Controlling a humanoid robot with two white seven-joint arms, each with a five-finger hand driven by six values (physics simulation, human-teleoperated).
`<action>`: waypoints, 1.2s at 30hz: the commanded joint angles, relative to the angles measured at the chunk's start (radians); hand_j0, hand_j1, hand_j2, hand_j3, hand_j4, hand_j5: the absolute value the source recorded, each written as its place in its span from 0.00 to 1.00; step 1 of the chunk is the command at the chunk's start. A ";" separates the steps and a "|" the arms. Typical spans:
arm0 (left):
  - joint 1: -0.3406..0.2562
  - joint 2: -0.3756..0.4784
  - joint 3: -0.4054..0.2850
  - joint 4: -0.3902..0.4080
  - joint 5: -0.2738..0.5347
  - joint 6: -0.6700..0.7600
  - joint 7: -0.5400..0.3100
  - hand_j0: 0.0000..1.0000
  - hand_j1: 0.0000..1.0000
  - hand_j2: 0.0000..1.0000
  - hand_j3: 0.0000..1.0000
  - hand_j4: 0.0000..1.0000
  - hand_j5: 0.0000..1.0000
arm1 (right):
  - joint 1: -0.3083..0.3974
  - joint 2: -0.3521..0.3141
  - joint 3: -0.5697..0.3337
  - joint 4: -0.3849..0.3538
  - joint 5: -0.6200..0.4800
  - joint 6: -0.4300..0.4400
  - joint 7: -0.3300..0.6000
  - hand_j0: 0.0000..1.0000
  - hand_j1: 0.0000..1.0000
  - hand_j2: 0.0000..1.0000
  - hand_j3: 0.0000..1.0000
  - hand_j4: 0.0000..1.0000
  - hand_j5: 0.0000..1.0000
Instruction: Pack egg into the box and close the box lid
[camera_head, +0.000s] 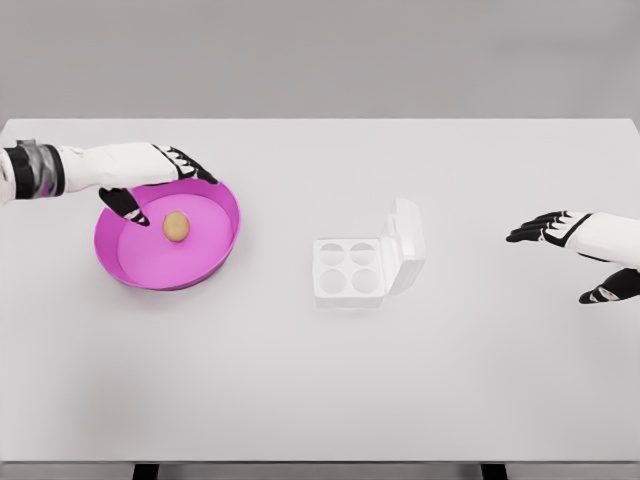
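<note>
A tan egg (176, 226) lies in the middle of a magenta bowl (212, 258) on the left of the white table. My left hand (160, 185) hovers over the bowl's far-left rim, fingers spread, thumb just left of the egg and not touching it. A white egg box (350, 270) with four empty cups sits at the table's centre, its lid (405, 245) standing open on the right side. My right hand (570, 255) floats open at the right, well away from the box.
The white table (320, 400) stretches wide in front of the bowl and the box. Its front edge runs along the bottom of the view.
</note>
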 joint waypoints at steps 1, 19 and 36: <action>0.000 -0.001 -0.024 0.020 -0.001 0.003 0.000 0.94 0.94 0.94 0.94 0.94 0.94 | 0.000 -0.001 0.000 -0.001 -0.003 0.003 0.000 1.00 1.00 1.00 1.00 1.00 1.00; -0.011 -0.012 -0.069 0.043 -0.048 0.003 0.000 0.83 0.83 0.83 0.83 0.83 0.83 | -0.008 0.044 0.075 -0.075 0.006 0.003 0.000 1.00 1.00 1.00 1.00 1.00 1.00; -0.014 -0.018 -0.083 0.043 -0.119 0.003 0.000 0.82 0.82 0.82 0.82 0.82 0.82 | -0.181 0.113 0.224 0.012 0.058 0.003 0.000 1.00 1.00 1.00 1.00 1.00 1.00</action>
